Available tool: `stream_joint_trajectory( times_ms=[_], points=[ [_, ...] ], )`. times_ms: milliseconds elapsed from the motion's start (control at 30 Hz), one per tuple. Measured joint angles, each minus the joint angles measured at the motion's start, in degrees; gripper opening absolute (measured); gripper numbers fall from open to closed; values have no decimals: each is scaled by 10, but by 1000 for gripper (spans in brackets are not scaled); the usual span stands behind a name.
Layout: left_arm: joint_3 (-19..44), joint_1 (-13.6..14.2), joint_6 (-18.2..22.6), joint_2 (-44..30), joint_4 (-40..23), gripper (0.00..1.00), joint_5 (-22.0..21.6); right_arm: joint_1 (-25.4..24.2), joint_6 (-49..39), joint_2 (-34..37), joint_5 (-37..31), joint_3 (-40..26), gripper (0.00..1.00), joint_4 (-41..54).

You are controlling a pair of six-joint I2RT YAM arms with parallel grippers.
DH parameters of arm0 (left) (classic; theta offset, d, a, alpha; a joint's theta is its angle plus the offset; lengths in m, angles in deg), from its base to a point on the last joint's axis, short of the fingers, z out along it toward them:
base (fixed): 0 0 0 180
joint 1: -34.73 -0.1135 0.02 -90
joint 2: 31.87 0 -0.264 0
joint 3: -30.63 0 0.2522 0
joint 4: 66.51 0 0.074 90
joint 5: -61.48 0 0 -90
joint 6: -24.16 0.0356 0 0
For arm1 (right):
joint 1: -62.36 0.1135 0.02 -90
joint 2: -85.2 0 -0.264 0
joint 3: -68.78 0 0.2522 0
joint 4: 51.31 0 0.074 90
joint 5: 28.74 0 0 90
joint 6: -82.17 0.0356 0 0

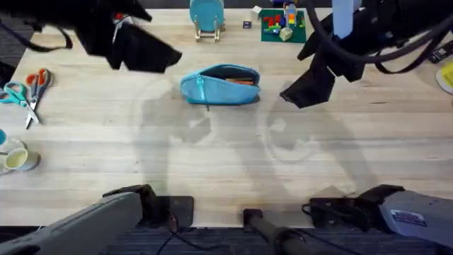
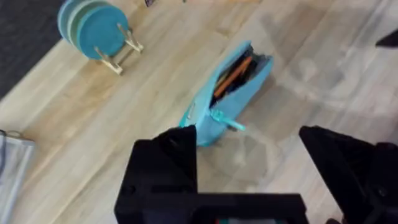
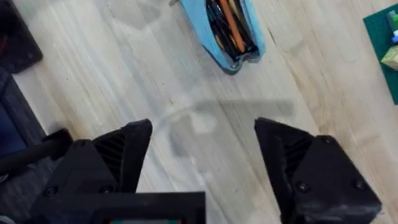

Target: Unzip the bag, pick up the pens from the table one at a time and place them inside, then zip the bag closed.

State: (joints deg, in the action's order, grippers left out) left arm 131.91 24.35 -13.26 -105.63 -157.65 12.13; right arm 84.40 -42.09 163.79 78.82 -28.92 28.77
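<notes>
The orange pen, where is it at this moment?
The orange pen lies inside the open bag, at the table's far middle, just in front of the teal disc stand.

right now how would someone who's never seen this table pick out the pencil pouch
On the light wooden tabletop, look toward the far middle, just in front of the round teal disc on a wooden stand. The light blue soft fabric pouch lies there, unzipped, an orange pen showing inside.

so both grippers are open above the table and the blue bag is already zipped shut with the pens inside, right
Not quite: the bag is unzipped, not shut. The right wrist view shows its mouth gaping with the pens visible inside. The rest holds: left gripper and right gripper are open above the table.
</notes>
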Motion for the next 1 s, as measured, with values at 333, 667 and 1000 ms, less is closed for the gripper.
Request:
stream_joint_trajectory(
  times_ms=[333, 667, 1000],
  points=[
    [-71, -107, 179, 0, -54, 995, 76, 0, 0, 0, 0, 0, 996, 0],
    [-165, -192, 311, 0, -53, 995, 97, 0, 0, 0, 0, 0, 997, 0],
    [-200, -220, 394, 0, -49, 995, 96, 0, 0, 0, 0, 0, 996, 0]
  ],
)
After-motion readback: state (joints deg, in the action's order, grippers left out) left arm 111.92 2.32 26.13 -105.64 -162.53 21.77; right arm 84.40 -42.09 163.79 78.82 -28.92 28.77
